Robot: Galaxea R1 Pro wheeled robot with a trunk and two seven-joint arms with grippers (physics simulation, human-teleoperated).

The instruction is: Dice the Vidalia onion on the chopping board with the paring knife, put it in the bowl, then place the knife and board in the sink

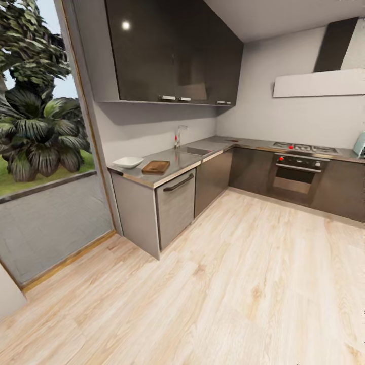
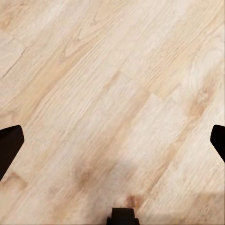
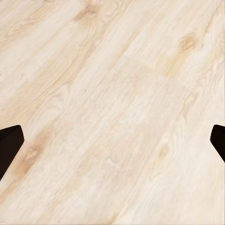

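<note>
Robot stands off from the kitchen, out on the light wood floor (image 1: 243, 284). The L-shaped countertop (image 1: 177, 161) runs ahead over dark cabinets. At its near end sits the white bowl (image 1: 128, 162), with the chopping board (image 1: 156, 167) just beside it, lying flat. Farther along is the sink (image 1: 195, 150) with its chrome faucet (image 1: 179, 136). Oven (image 1: 296, 175) on the far wall. Knife and onion too small to tell. Left gripper (image 2: 112, 140) spread wide over floor, holding nothing; right gripper (image 3: 112, 140) likewise spread wide.
</note>
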